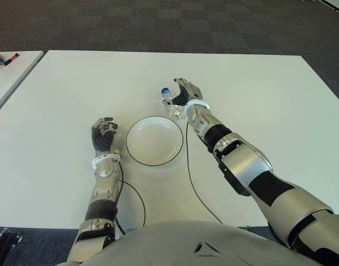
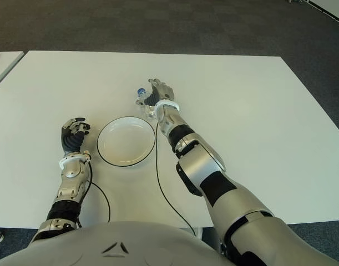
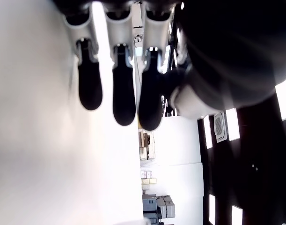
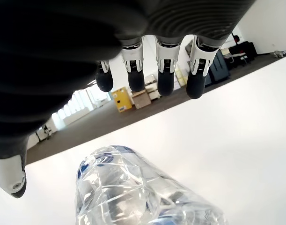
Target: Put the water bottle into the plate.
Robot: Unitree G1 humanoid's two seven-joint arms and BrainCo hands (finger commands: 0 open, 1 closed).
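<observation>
A small clear water bottle with a blue cap lies on its side on the white table, just beyond the far right rim of the round white plate. The bottle is outside the plate, not in it.

The right hand is at the bottle's right side, palm toward it. In the right wrist view its fingers are extended and spread past the bottle, with the thumb out to one side; nothing is clamped, and I cannot tell whether the palm touches the plastic. The left hand shows to the left of the plate, its fingers loosely curled and holding nothing.

The grasp looks about to begin, and the risks lie there. The bottle is light, narrow and lying down, so an uneven closing of the fingers could well push it leftward and roll it before the thumb meets it. If it is nudged it may roll across the table, perhaps away from the plate. Thin plastic may also buckle or squirt out under a hard squeeze. On the carry, the plate's near-touching rim could catch the bottle's base if it is lifted too little. A black cable trails on the table beside the plate and could snag the forearm.
</observation>
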